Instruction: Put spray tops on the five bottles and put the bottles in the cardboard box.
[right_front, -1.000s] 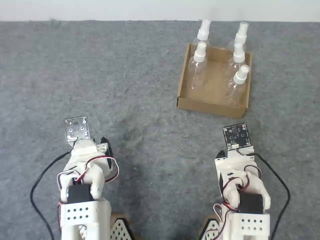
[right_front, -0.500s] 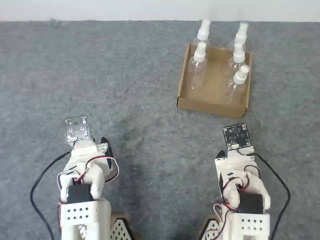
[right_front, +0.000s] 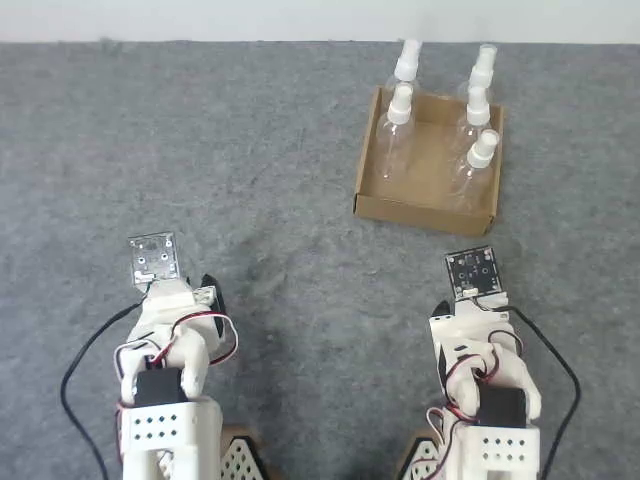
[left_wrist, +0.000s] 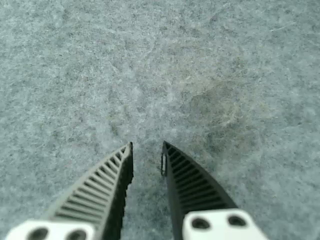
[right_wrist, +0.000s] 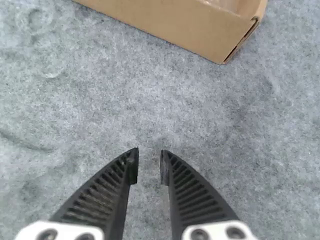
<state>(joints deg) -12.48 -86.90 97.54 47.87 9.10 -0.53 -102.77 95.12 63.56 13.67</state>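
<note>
At the far right of the grey felt-covered desk (right_front: 200, 150) I see the open brown cardboard box (right_front: 425, 212), and the five clear plastic bottles are gathered there, each standing upright with one of the white spray tops (right_front: 482, 148) on it. Three of them, one on the left (right_front: 398, 118), one on the right (right_front: 474, 112) and one nearer the front right corner (right_front: 472, 165), plainly stand inside the walls. The other two, back left (right_front: 407, 62) and back right (right_front: 485, 62), rise at the far rim; from this angle I think they are inside as well, but I cannot be sure.

Both arms sit at the near edge of the desk, well apart from the box. The left hand (left_wrist: 147, 147) hangs low over bare felt, its two black ribbed fingers a narrow gap apart with nothing between them. The right hand (right_wrist: 149, 152) is the same: fingers slightly parted, pinching nothing, over bare felt, with the near wall and one corner of the box (right_wrist: 175, 20) ahead of the fingertips.
</note>
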